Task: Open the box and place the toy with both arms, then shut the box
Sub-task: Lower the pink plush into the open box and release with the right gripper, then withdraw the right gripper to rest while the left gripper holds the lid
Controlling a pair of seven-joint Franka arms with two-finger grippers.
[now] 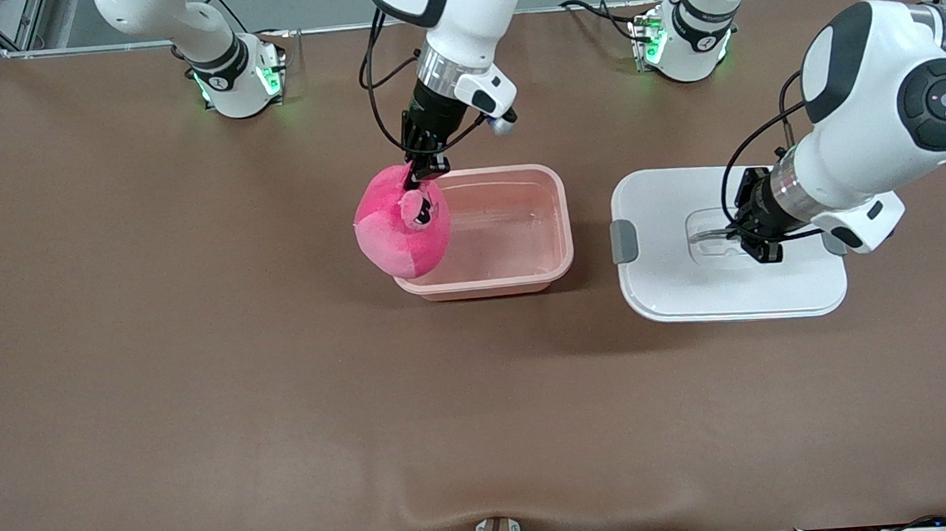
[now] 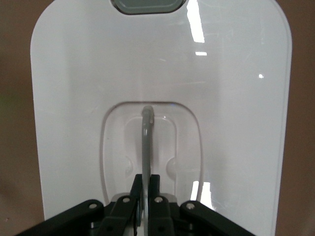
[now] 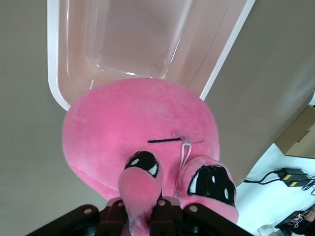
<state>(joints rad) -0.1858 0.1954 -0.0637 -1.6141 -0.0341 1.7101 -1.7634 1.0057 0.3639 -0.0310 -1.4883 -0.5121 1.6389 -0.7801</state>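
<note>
The toy [image 1: 404,229] hangs pinched by an ear in the right gripper [image 1: 426,167] over the open box's [image 1: 524,274] rim toward the right arm's end. Beside the box the lid [image 1: 666,285] hangs in the air; the left gripper [image 1: 758,241] is clamped on its handle [image 2: 146,142].

- Right arm [image 1: 456,17] reaches down from its base, wrist angled toward the table; right gripper [image 1: 425,169] hangs in the air, its 2 fingers clamped on a pink ear.
- Left arm [image 1: 886,103] bends down; left gripper [image 1: 750,239] pinches a clear handle.
</note>
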